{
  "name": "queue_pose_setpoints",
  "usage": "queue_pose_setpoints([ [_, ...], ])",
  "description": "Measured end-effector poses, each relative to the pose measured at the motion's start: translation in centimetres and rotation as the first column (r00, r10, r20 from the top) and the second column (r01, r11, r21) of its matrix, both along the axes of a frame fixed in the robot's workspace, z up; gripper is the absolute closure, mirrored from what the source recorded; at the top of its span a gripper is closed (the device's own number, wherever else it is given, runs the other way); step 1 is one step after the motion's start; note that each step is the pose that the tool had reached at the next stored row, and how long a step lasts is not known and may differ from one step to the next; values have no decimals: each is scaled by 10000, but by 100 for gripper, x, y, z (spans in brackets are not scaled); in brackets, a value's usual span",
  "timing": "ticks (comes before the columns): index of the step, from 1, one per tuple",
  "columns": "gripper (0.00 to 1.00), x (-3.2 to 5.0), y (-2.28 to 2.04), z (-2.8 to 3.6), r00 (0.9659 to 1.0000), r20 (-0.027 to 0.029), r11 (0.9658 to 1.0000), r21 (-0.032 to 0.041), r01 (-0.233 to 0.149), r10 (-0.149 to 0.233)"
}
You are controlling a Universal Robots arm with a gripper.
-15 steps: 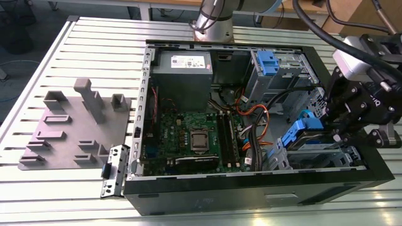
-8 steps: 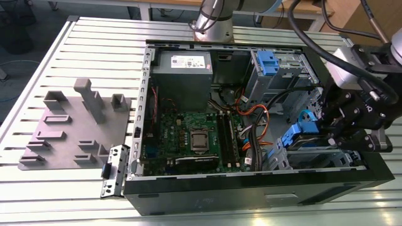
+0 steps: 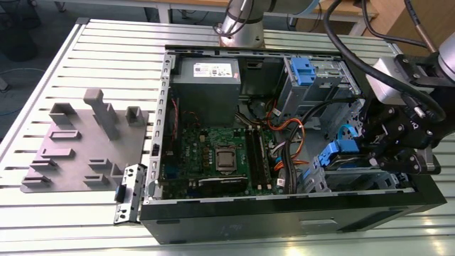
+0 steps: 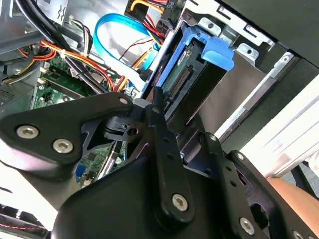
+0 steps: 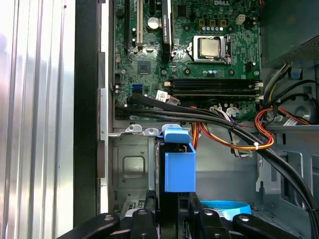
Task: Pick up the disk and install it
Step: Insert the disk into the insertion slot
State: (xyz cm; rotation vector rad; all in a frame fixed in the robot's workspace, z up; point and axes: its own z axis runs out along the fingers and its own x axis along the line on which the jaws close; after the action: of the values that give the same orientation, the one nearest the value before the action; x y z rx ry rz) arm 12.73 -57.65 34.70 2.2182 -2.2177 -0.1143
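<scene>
In the exterior view my jaws hang at the drive bay of the open computer case [image 3: 270, 218] on the slatted worktop [image 3: 57, 224], toward the exterior view's right, where the disk [image 3: 340, 156] stands on edge. In the second wrist view its connector faces the cables. In the first wrist view my jaws seem pinched on the disk, near the motherboard [image 5: 199, 50].

Legible text: DELL on the motherboard; white sticker [image 3: 213, 70] on power supply [image 3: 206, 90] unreadable.
</scene>
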Motion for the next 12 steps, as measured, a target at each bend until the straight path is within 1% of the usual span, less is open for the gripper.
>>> queue_pose_setpoints([
  [3, 65, 0, 0, -21, 10000, 0, 10000, 3, 0, 0],
  [11, 64, 0, 0, -22, 10000, 1, 10000, 2, 1, -1],
  [12, 58, 0, 0, -22, 10000, 0, 10000, 2, 0, 0],
])
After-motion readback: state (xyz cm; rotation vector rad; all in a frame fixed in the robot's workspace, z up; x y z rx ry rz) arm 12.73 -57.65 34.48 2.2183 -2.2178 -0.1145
